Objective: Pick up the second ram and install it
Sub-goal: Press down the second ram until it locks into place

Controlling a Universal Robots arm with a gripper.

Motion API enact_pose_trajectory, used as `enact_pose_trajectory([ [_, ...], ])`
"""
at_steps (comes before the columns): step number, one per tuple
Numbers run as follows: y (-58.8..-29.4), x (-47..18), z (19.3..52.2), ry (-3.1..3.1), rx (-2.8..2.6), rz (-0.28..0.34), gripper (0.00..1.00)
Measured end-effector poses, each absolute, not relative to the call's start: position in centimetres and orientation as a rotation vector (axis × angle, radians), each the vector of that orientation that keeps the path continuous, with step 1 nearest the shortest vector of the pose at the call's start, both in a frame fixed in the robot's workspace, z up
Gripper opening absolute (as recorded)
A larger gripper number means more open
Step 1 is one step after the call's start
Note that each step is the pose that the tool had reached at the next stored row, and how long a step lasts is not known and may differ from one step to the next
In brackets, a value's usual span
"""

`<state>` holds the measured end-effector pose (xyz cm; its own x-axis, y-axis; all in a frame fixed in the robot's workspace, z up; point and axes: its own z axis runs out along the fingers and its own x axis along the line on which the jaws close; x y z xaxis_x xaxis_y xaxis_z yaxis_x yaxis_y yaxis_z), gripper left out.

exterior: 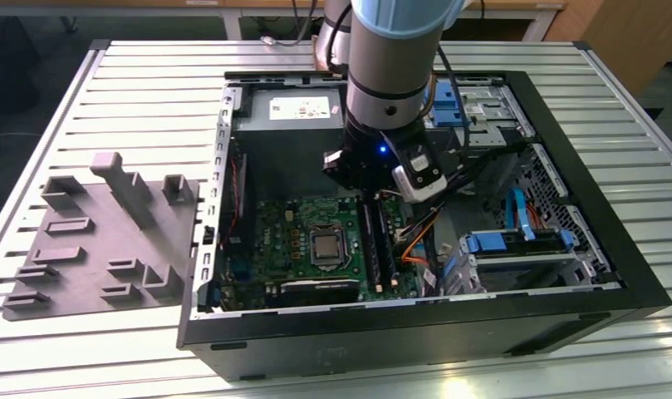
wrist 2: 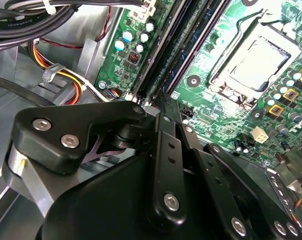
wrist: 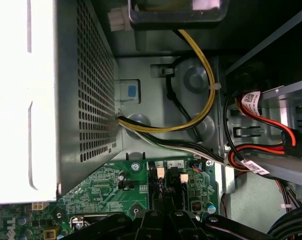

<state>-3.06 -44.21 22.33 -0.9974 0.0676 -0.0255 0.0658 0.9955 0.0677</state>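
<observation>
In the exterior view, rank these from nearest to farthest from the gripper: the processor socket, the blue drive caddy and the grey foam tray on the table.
Measured from the gripper, down inside the open case over the motherboard:
1. Processor socket, on the board, just toward the exterior view's left of the memory slots.
2. Blue drive caddy, inside the case, toward the exterior view's right.
3. Grey foam tray, outside the case, at the exterior view's far left.

The open computer case (exterior: 601, 274) is set mid-tabletop (exterior: 147, 91), with the parts tray (exterior: 103, 241) at its 9 o'clock.
</observation>
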Motion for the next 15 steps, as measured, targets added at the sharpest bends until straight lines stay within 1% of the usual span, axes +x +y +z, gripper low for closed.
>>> enact_pose_trajectory([
  [15,-44.21,-3.06,21.9,3.11,0.104,0.105,0.11],
])
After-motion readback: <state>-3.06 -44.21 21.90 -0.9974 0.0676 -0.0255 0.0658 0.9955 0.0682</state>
